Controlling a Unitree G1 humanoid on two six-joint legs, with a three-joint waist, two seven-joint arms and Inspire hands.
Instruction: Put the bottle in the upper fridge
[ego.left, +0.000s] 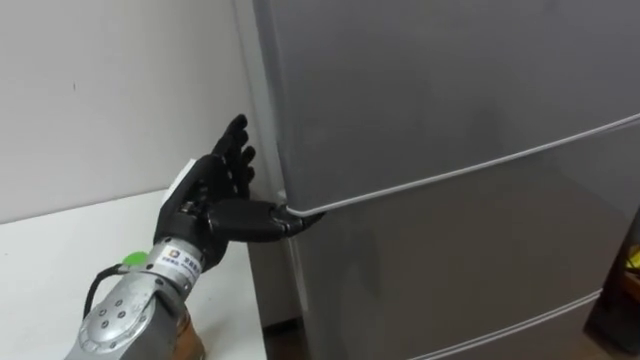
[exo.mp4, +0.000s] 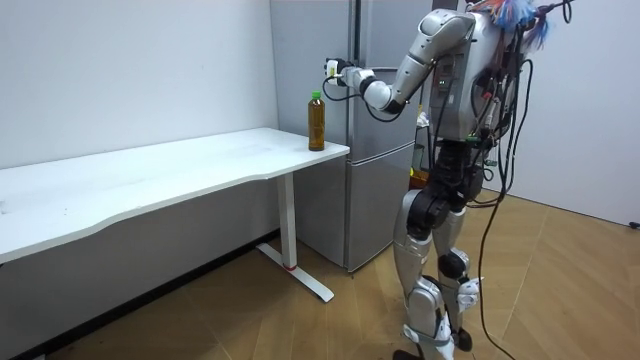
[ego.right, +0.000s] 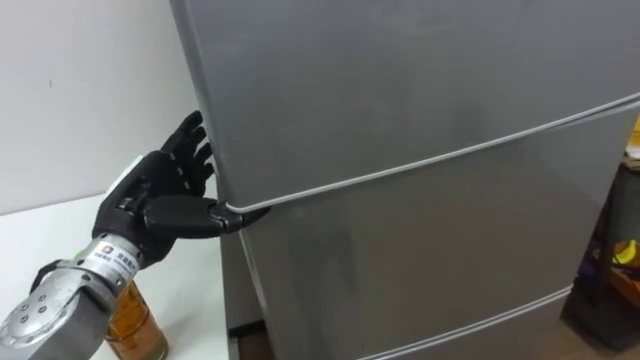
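The grey fridge (ego.left: 430, 100) fills the view before me, and a thin seam divides its upper door (ego.right: 400, 80) from the door below. My left hand (ego.left: 215, 195) is at the door's left edge, open, fingers straight and pointing up. Its thumb (ego.right: 190, 215) lies level with its tip at the left end of that seam. The bottle (ego.right: 135, 325), amber liquid under a green cap (ego.left: 131, 260), stands upright on the white table (ego.left: 60, 250) beneath my left forearm. In the room view the bottle (exo.mp4: 316, 122) is at the table's corner beside the fridge (exo.mp4: 370, 200).
The white table (exo.mp4: 150, 170) runs along the wall to the left of the fridge. I stand on a wooden floor in front of the fridge, left arm raised. Below the upper door are two more door fronts. Dark shelving with yellow items (ego.left: 632, 262) shows at the far right.
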